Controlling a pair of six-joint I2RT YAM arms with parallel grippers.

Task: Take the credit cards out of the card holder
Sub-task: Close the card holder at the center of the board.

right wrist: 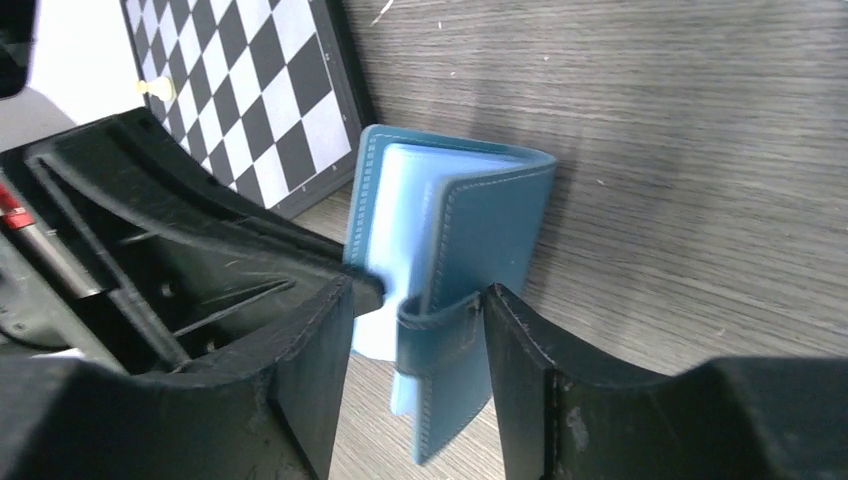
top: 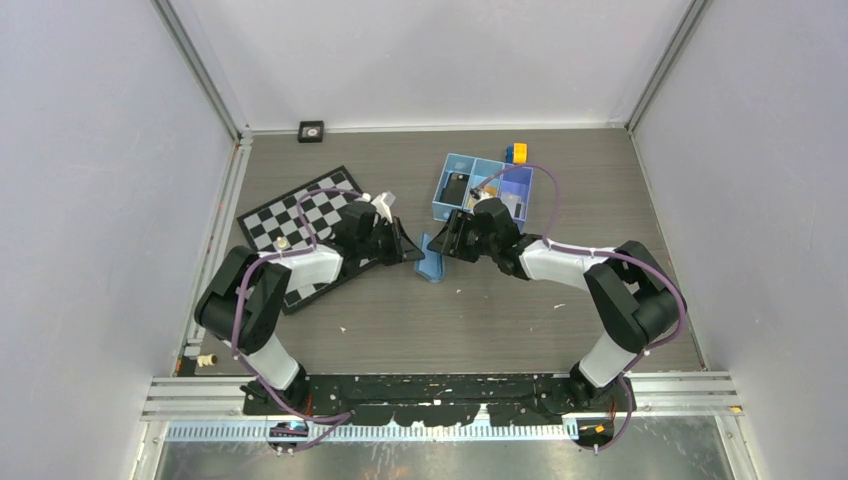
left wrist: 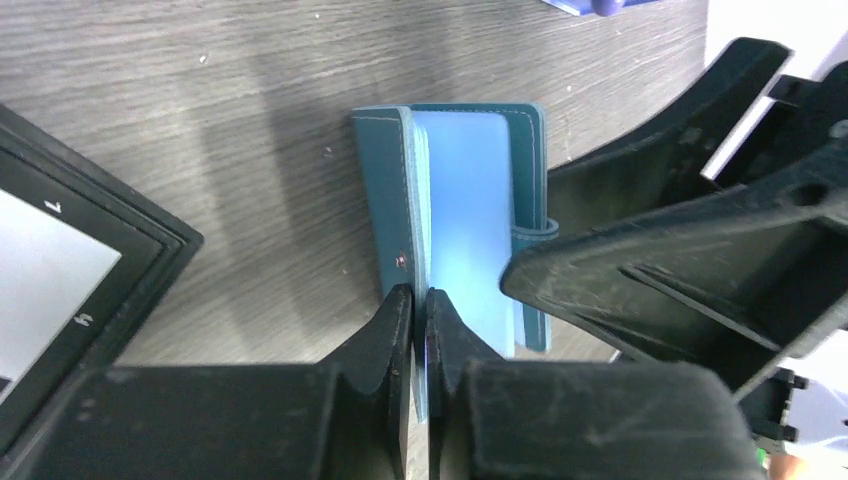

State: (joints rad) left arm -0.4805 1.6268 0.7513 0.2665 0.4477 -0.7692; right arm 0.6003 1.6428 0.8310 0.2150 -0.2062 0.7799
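So the card holder (top: pixel 432 262) stands on edge on the table (top: pixel 520 300), left gripper (left wrist: pixel 420 310) clamped on one flap, I guess to spread it; right gripper (right wrist: pixel 420 298) straddles the strap (right wrist: pixel 437 335) side, can't tell if it's squeezing.

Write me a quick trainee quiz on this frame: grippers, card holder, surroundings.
1. True or false: the left gripper is pinched shut on a thin panel of the card holder.
2. In the top view, the chessboard lies: A) left of the card holder, B) right of it, C) under it.
3. What sits between the jaws of the right gripper?
Key: 1 true; 2 A; 3 the card holder, at its strap side.
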